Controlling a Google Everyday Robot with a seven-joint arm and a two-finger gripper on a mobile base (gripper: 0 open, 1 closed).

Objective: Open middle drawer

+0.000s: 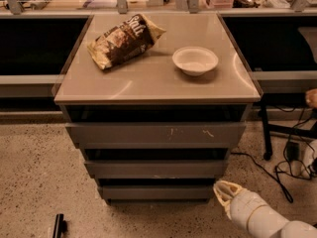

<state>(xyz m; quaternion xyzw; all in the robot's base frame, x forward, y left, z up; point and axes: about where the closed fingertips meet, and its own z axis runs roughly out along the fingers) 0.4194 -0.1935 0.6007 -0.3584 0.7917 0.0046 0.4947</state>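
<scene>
My pincer (224, 191) is low beside the bottom drawer (156, 192); it's clenched. I'd lift to the middle drawer (156, 169), hook its top edge, pull straight.

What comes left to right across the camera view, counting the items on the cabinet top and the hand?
Chip bag → white bowl → hand, low at the right, just off the bottom drawer's right end.

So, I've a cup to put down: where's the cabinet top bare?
Bare: the front strip of the cabinet top, and the gap between chip bag and bowl. Crowded: back left, where the bag lies. The gripper is low, right of the bottom drawer.
</scene>
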